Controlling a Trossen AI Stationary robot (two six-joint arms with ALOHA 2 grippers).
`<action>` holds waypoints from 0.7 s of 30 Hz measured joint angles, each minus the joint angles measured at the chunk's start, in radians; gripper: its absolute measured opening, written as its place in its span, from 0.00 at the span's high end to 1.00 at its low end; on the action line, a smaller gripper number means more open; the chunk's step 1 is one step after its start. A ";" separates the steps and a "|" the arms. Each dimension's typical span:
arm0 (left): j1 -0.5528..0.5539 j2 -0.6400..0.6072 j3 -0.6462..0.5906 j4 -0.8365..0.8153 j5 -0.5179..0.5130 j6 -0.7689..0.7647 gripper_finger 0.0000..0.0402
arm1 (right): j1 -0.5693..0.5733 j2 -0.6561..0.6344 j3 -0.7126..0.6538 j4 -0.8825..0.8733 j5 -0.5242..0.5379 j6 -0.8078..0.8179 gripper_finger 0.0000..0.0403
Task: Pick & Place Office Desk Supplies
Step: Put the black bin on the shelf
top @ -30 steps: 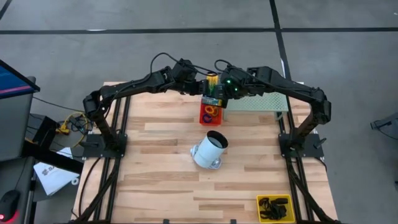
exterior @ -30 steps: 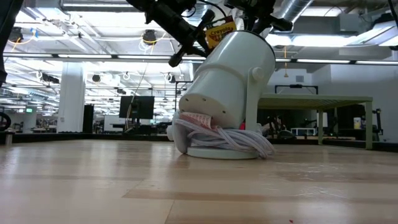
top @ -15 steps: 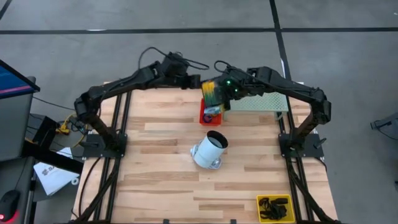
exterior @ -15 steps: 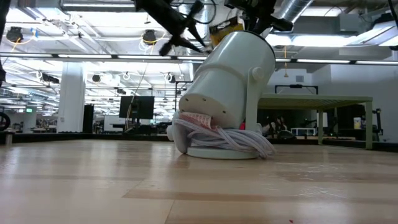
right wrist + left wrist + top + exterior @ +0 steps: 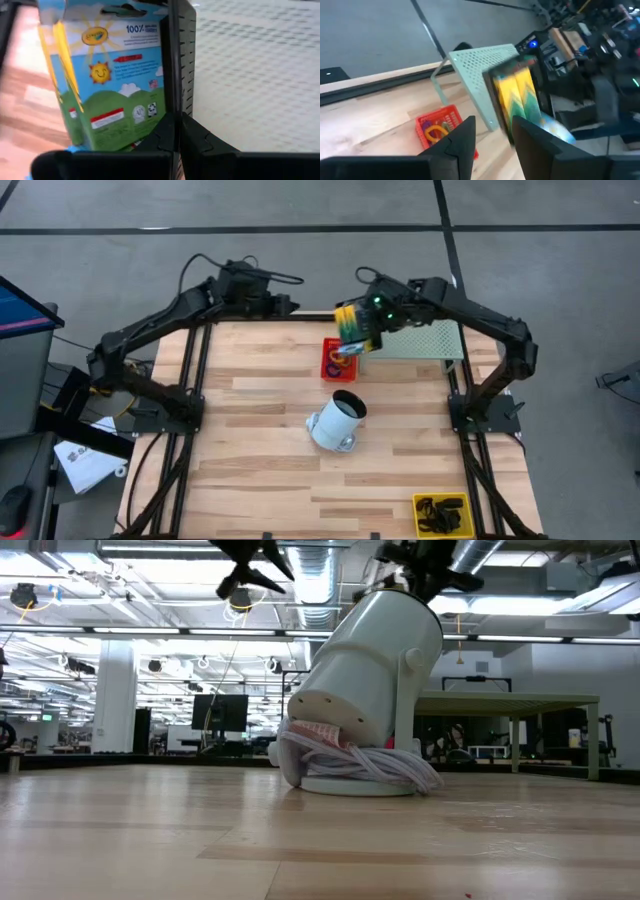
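Observation:
A yellow-and-green crayon box (image 5: 350,328) hangs over the table's far edge, above a red basket (image 5: 336,362) holding rubber bands, with my right gripper (image 5: 364,328) shut on it. In the right wrist view the box (image 5: 110,75) stands beside the shut fingers. My left gripper (image 5: 288,306) hovers open and apart from the box at the far left. Its wrist view looks past its fingers (image 5: 492,132) at the box (image 5: 520,95) and the basket (image 5: 442,127). In the low view the box is hidden. My right gripper has the crayon box at one upright side edge (image 5: 162,65), with the fingers (image 5: 181,55) shut together along that edge. The fingers themselves hide just what lies between them. They slant down from the far right. The box hangs upright, lifted clear of the basket and the table.
A pale green perforated tray (image 5: 425,340) lies at the far right, beside the basket. A white tilted cylinder on a base (image 5: 337,420) stands mid-table. A yellow bin of black binder clips (image 5: 440,513) sits at the near right corner. Bare wood lies to the left and near.
My left gripper has opened, let go of the crayon box and drawn back up and toward the table's far left. My right gripper keeps the box and has shifted a little toward the right edge.

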 joint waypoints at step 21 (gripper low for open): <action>-0.079 -0.370 -0.211 0.008 0.045 0.016 0.70 | -0.401 -0.138 -0.007 -0.100 -0.301 -0.275 0.99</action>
